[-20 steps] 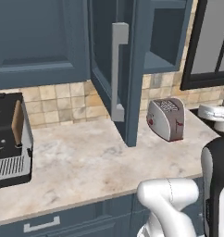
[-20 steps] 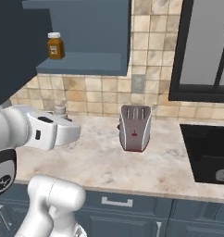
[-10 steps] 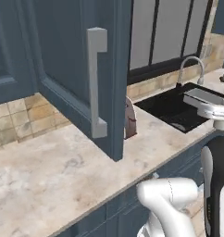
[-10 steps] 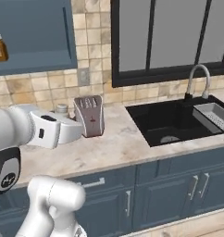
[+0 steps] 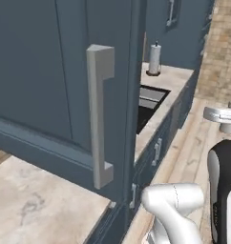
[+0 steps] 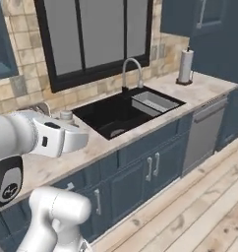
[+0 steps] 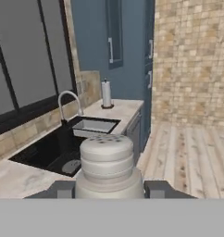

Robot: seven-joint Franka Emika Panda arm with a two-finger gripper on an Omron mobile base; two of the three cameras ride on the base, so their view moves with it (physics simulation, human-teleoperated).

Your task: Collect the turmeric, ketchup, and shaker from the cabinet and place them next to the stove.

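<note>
My gripper (image 7: 109, 190) is shut on the shaker (image 7: 106, 159), a pale grey cylinder with a perforated rounded top, held upright between the two dark fingertips (image 7: 64, 190). From the right base view the shaker (image 6: 66, 116) peeks above my white hand over the counter's front edge. The cabinet door (image 5: 65, 71), dark blue-grey with a long grey bar handle (image 5: 100, 114), stands open close in front of the left base camera. A strip of the cabinet (image 6: 0, 44) shows at the upper left. The turmeric, the ketchup and the stove are out of view.
A black sink (image 6: 116, 113) with a curved faucet (image 6: 132, 69) and a grey basin insert (image 6: 153, 102) lies in the marble counter under a dark window (image 6: 91, 34). A paper towel roll (image 6: 185, 66) stands at the counter's end. Wooden floor (image 6: 199, 211) stretches to the right.
The whole picture has swept sideways as the base moved: the toaster is now mostly hidden behind my hand, only a strip of the cabinet shelf still shows, and the sink and floor have come in. The shaker stays gripped.
</note>
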